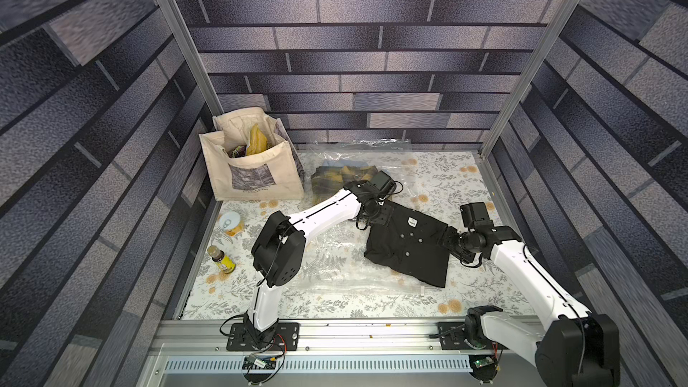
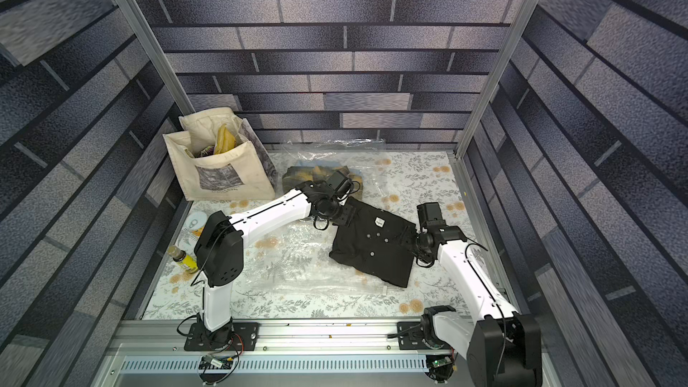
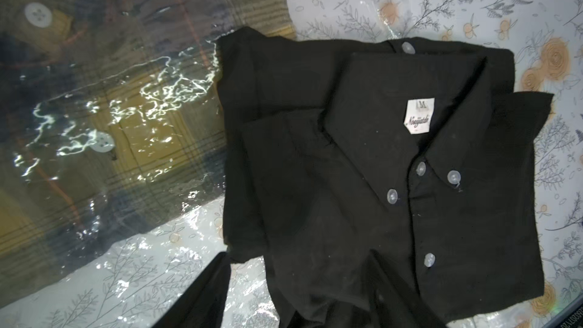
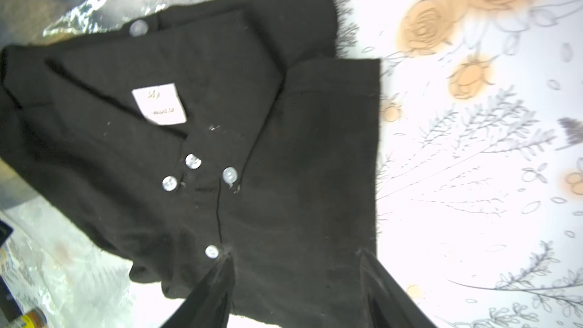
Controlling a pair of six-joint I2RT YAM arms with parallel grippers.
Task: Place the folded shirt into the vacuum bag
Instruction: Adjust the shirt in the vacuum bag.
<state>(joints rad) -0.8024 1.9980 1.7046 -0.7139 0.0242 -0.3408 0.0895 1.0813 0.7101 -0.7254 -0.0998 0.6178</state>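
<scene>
The folded shirt (image 1: 409, 251) (image 2: 376, 251) is black with pale buttons and a white neck label. It lies flat, right of centre, on top of the clear, crinkly vacuum bag (image 1: 335, 266) (image 2: 298, 266) spread over the table. My left gripper (image 1: 379, 214) (image 3: 299, 252) is at the shirt's back-left collar corner, fingers apart, with nothing between them. My right gripper (image 1: 448, 236) (image 4: 296, 252) is at the shirt's right edge. It stands open low over the shirt (image 4: 220, 153).
A plaid shirt (image 1: 335, 178) (image 3: 94, 121) lies inside the bag at the back, partly under the black one. A cream tote bag (image 1: 253, 169) stands at the back left. A tin can (image 1: 229, 221) and a small bottle (image 1: 221, 259) sit near the left edge.
</scene>
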